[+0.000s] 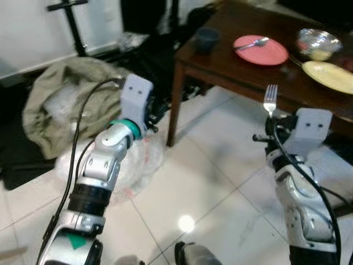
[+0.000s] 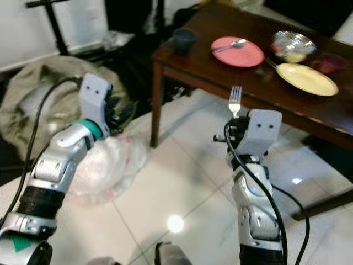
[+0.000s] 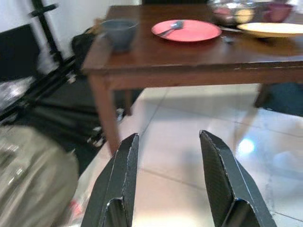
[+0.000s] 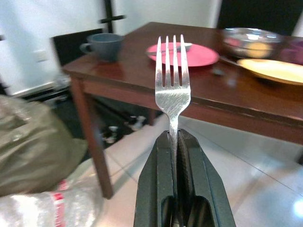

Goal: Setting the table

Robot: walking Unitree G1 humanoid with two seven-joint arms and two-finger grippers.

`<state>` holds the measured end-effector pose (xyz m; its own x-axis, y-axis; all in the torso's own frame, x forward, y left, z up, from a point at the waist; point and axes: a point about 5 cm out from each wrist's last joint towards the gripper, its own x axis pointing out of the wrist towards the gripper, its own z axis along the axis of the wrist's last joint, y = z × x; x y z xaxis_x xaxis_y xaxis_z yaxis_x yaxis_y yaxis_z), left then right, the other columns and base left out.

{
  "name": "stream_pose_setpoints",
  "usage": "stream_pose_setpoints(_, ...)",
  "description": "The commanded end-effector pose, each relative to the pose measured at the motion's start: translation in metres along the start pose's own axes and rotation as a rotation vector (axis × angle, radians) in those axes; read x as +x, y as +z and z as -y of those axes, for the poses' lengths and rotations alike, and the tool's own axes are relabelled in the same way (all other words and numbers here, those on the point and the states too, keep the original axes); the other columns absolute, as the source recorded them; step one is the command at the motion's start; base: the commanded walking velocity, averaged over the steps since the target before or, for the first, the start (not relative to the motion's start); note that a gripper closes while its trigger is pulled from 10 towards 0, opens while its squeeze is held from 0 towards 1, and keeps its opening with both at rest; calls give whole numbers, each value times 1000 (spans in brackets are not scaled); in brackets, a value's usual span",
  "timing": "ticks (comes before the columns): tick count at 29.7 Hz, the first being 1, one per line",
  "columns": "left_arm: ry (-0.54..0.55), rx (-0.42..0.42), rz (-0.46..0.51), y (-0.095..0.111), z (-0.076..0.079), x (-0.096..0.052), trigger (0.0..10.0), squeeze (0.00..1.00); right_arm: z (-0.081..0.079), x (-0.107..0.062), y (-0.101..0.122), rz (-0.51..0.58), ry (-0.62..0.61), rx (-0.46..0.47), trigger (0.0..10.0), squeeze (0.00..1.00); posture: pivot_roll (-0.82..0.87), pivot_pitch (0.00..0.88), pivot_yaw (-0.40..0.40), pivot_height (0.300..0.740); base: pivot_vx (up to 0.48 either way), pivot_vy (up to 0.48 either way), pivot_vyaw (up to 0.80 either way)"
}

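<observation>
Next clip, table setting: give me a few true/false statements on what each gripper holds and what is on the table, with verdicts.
1. The right gripper is shut on a fork held tines up. True.
2. The left gripper holds a spoon. False: its fingers are apart with nothing between them.
3. A spoon lies on the red plate. True.
4. The yellow plate is on the floor. False: it sits on the wooden table.
5. A dark cup stands near the table's corner. True.
</observation>
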<state>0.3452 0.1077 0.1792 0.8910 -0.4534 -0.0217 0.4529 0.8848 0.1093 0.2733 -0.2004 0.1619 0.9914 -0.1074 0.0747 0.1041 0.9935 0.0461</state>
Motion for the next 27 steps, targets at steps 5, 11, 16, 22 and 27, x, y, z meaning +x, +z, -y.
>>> stream_pose_setpoints(5, -8, -7, -13, -4, 1, 0, 10000, 0, 1, -2, -3, -12, -10, -5, 10000, 0, 59, 0, 33, 740, 0, 0, -800)
stream_pose_setpoints(11, -14, -10, -12, -4, 1, 1, 10000, 0, 1, -2, -4, -12, -12, -4, 10000, 0, 58, 0, 36, 740, 0, 0, -800)
stream_pose_setpoints(16, -17, -8, -5, -3, 2, 1, 10000, 0, 2, -2, -4, -12, -13, -4, 10000, 0, 57, 0, 36, 740, 0, 0, -800)
stream_pose_setpoints(22, 0, 5, 7, -2, 1, 1, 10000, 0, 1, -3, -3, -7, -10, 4, 10000, 0, 56, 0, 38, 740, 0, 0, -783)
stream_pose_setpoints(27, 42, 29, 17, -1, -3, 3, 10000, 0, -2, -3, -1, 9, 5, 16, 10000, 0, 55, 0, 39, 740, 144, 0, 0)
